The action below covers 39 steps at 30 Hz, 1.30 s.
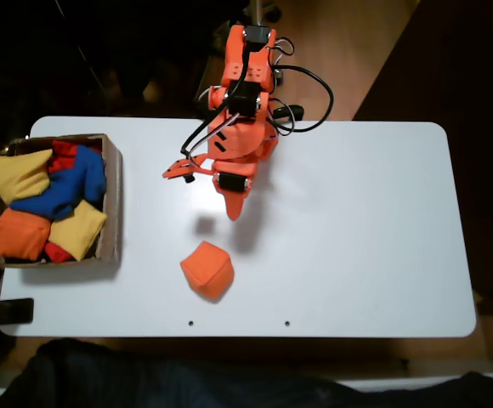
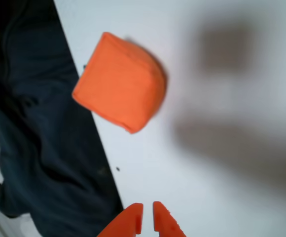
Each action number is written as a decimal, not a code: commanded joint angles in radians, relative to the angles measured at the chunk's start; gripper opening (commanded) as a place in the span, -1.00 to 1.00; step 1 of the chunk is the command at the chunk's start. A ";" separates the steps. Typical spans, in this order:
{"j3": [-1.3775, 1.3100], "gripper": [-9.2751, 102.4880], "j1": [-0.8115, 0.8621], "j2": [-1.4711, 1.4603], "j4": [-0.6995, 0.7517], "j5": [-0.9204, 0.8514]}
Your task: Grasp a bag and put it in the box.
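Wrist view puts the plump orange fabric beanbag [image 2: 119, 83] well ahead of your pincer [image 2: 148, 217], whose tips sit nearly together, holding nothing. Spread them wide, descend squarely over the bag near the white surface [image 1: 357, 229] edge, then carry to the cardboard box [image 1: 110, 204].

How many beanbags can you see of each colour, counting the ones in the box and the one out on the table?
Orange: 2, one on the table and one in the box
Yellow: 2, both in the box
Blue: 2, both in the box
Red: at least 1, partly hidden under the others
Total: at least 7 beanbags
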 commanded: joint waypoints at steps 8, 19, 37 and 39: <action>-0.198 -0.79 0.008 -0.129 0.018 0.028; -0.443 -0.79 0.012 -0.316 0.146 0.043; -0.767 -0.79 0.011 -0.675 0.337 0.035; -0.801 -0.78 0.012 -0.712 0.356 0.031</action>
